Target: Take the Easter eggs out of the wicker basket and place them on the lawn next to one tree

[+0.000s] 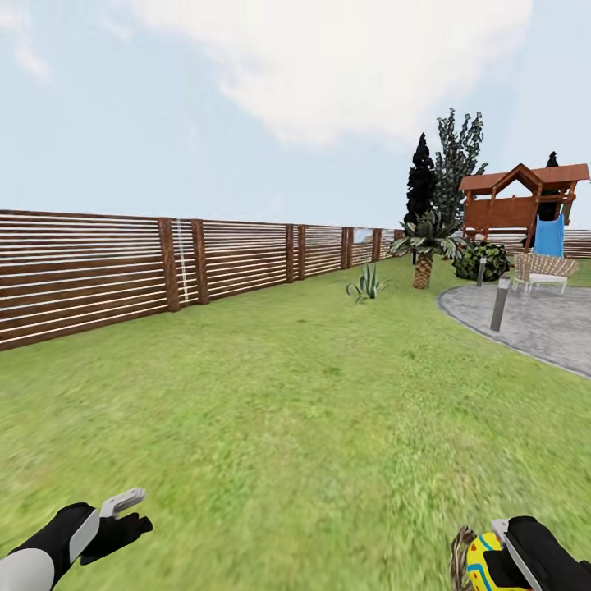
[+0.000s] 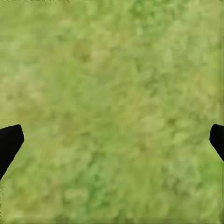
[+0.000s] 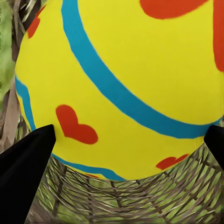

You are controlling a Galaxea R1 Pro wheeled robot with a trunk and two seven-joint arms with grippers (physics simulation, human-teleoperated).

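Note:
An Easter egg (image 3: 130,79), yellow with blue bands and red marks, sits between the fingers of my right gripper (image 3: 126,144), which is shut on it. Just under it lies the woven wall of the wicker basket (image 3: 116,200). In the head view the egg (image 1: 483,566), the right gripper (image 1: 499,552) and a bit of basket rim (image 1: 460,548) show at the bottom right edge. My left gripper (image 1: 123,513) hangs open over the lawn (image 1: 279,410), its fingers (image 2: 10,140) wide apart above bare grass. A pale-flecked tree (image 1: 458,156) stands far off. The other eggs are hidden.
A brown slatted fence (image 1: 164,263) runs along the left. Far right are a grey paved patio (image 1: 542,328) with bollard lights (image 1: 500,302), a wicker chair (image 1: 543,269), a short palm (image 1: 423,250), a near-black tree (image 1: 421,180), a bush (image 1: 480,261) and the wooden play tower (image 1: 525,205).

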